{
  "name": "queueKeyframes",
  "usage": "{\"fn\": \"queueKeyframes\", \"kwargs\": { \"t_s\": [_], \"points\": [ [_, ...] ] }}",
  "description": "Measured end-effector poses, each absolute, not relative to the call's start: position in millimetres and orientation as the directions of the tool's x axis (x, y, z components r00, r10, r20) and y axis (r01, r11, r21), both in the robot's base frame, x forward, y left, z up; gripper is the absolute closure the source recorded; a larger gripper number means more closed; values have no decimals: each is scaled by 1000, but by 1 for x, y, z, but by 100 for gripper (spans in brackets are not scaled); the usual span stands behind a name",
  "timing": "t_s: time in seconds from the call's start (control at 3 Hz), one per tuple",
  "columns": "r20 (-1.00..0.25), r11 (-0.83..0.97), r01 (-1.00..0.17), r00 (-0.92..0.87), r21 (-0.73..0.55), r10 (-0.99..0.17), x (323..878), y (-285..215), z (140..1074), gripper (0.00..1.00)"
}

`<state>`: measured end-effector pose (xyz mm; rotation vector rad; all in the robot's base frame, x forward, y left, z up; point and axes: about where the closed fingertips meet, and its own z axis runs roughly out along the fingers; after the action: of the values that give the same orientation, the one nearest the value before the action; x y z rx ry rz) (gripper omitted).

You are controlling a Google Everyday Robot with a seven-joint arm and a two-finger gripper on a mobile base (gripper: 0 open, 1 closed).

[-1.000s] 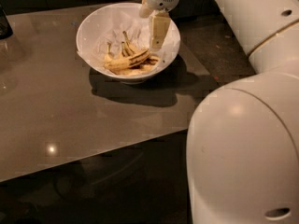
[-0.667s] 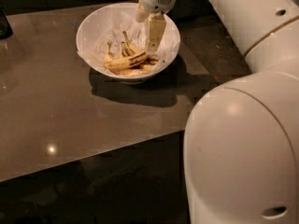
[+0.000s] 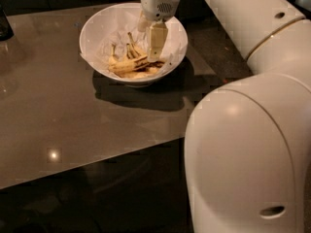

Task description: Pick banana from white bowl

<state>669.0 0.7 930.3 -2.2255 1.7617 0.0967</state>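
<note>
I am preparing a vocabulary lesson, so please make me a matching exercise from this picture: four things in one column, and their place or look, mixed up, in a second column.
Column one:
1. white bowl
2. bananas
3. gripper
4. table

Column two:
A. lying on crumpled white paper
B. glossy brown, with a small spot of reflected light
C. standing on the far part of the table
D. pointing down into the bowl, just right of the stems

Pairs: 1-C, 2-A, 3-D, 4-B.
</note>
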Motion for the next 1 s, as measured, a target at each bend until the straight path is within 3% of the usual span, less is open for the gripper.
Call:
{"fn": "queueKeyframes", "kwargs": {
  "t_s": [1.0],
  "points": [
    [-245, -229, -964, 257, -139, -935, 661, 13, 907, 34]
  ]
}}
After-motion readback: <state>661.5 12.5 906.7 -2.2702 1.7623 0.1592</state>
